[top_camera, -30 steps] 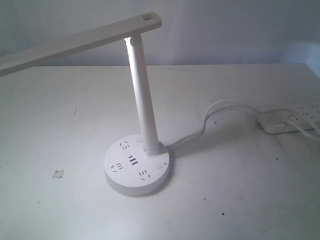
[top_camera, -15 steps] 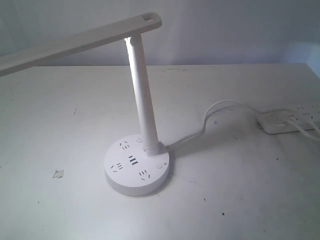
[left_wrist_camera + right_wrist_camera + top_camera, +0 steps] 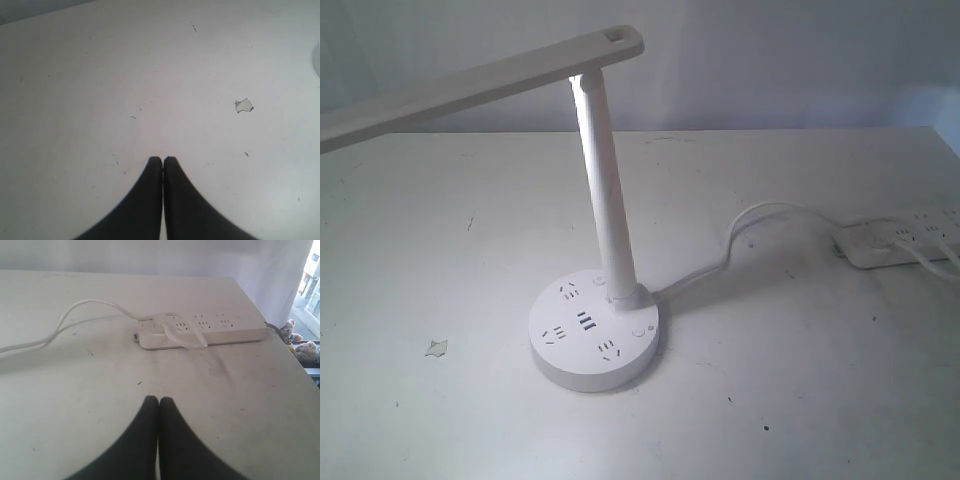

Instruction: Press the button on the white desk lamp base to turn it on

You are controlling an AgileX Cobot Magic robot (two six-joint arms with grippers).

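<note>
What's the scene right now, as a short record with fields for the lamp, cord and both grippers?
lamp: white desk lamp, upright on the table
base: lamp base, round, sockets on top, untouched
cord: white cord runs to the power strip
left gripper: shut, above bare table
right gripper: shut, facing the power strip
lit: cannot tell
</note>
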